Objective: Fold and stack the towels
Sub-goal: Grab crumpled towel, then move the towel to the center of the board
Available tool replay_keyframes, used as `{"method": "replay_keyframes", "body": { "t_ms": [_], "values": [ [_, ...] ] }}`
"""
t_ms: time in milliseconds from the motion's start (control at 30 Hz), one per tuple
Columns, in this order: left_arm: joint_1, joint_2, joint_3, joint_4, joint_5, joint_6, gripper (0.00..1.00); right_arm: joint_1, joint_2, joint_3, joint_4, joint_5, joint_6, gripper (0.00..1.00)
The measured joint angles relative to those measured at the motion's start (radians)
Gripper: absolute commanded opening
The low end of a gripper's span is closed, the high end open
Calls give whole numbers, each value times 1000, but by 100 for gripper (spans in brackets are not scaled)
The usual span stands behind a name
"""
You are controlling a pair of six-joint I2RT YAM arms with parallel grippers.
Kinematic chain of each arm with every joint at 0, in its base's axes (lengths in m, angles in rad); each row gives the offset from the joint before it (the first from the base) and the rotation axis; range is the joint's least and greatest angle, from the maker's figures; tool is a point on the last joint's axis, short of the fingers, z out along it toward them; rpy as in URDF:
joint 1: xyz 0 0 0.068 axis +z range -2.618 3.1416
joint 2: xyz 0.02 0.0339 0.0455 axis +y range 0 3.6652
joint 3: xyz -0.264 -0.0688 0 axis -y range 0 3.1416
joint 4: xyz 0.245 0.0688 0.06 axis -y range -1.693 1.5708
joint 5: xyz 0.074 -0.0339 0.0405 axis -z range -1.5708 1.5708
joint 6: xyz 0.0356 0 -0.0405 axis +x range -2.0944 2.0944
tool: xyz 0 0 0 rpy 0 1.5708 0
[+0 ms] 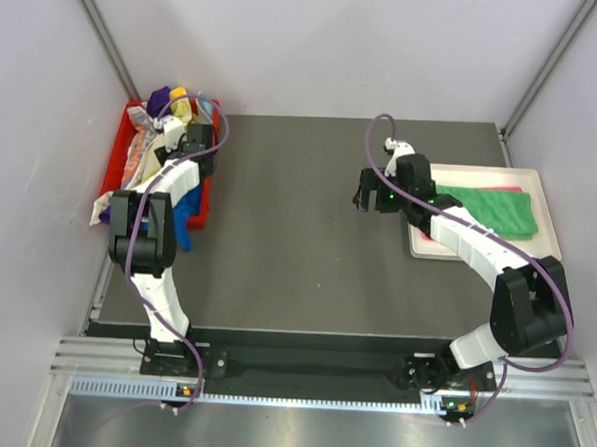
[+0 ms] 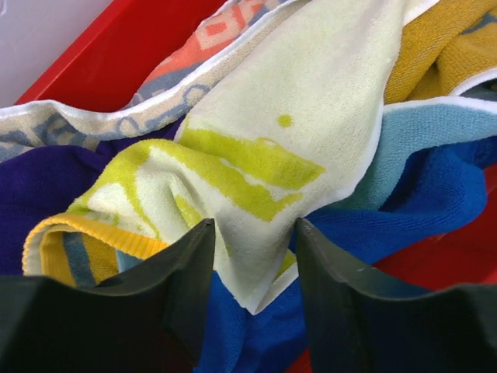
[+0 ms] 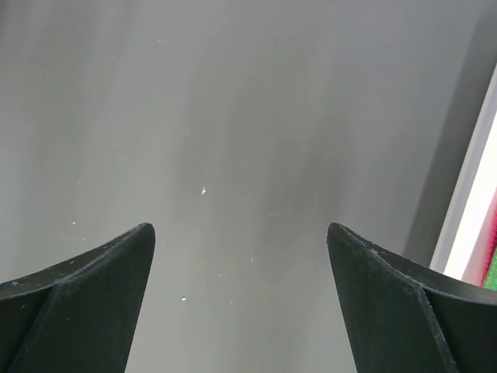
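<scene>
The left gripper [image 2: 255, 229] is reaching down into the pile with its jaws standing partly apart around a fold of the yellow-green patterned towel [image 2: 295, 101]. They are not actually pinching it yet. The right gripper [image 3: 241, 233] is hovering with jaws spread wide and nothing between them.

The one dark table [image 1: 278, 232] is lying bare under the right gripper. The one red bin [image 1: 116, 164] is sitting at its far left edge. The one white tray [image 1: 423, 242] is sitting at the right edge, just beside the right gripper.

On the tray a folded green towel [image 1: 494, 212] is lying on top, with a pink towel [image 1: 476, 188] showing along its far edge, so two are counting as stacked.

In the bin, the wrist view is showing six cloths tangled together: the yellow-green one, a blue towel [image 2: 435, 202], a pale blue towel [image 2: 435, 128], a purple towel [image 2: 39, 179], a mustard towel [image 2: 443, 47] and an orange-patterned towel [image 2: 225, 39]. More may be hiding underneath.

The step in hand is looking like picking the next towel from the bin. The next move is calling for a firm pinch on one layer only. The lift should be clearing the blue cloth beneath and carrying the towel to the bare table for folding.
</scene>
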Motion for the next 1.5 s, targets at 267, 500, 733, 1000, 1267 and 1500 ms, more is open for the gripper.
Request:
{"method": "replay_keyframes", "body": {
  "t_ms": [267,500,733,1000,1267,1500],
  "values": [
    [4,2,0,18,31,19,0,8,-2,-4,10,-2,0,90],
    [7,-48,-70,65,72,34,0,14,-4,-5,11,-3,0,90],
    [-29,-260,-179,155,106,90,0,26,-4,-5,12,-9,0,90],
    [-183,-457,-270,279,77,180,0,29,-4,-5,12,-11,-2,90],
    [-394,-505,-278,296,52,261,0,30,-4,-5,12,8,-2,90],
    [-562,-507,-229,266,92,290,0,30,-6,-5,11,64,-1,91]
  ]
}}
